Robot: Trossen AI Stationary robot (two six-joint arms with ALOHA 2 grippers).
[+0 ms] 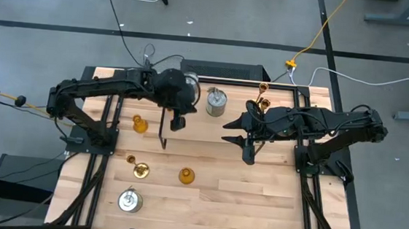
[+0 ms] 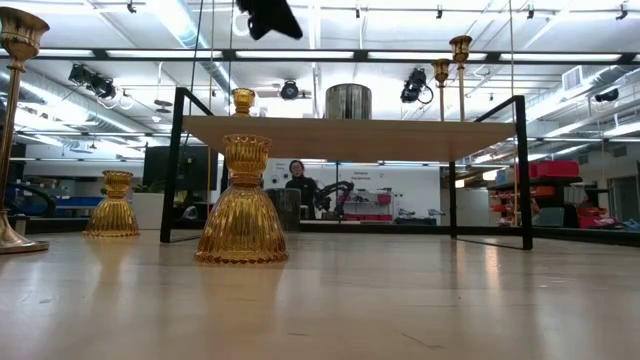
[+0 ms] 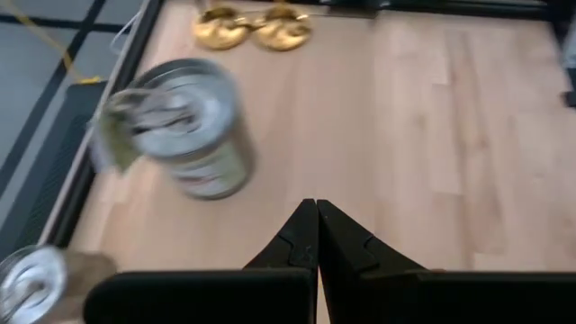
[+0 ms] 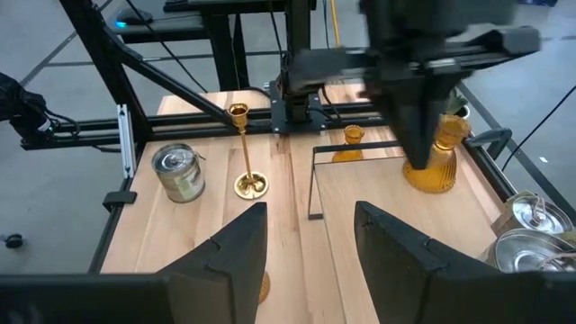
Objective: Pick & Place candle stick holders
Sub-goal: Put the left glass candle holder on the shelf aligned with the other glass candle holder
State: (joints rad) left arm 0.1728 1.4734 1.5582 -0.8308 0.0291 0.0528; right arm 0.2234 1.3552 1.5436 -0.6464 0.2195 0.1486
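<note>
Two grippers hang empty above the wooden rack (image 1: 188, 131): left gripper (image 1: 177, 123) pressed together, right gripper (image 1: 240, 141) spread. A silver-grey metal can-shaped holder (image 1: 216, 102) standing there could be toppled by a careless descent.

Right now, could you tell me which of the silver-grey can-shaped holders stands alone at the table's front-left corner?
The silver-grey can near the front-left corner, beside only gold and amber holders. The other cans stand on and behind the rack at the back.
</note>
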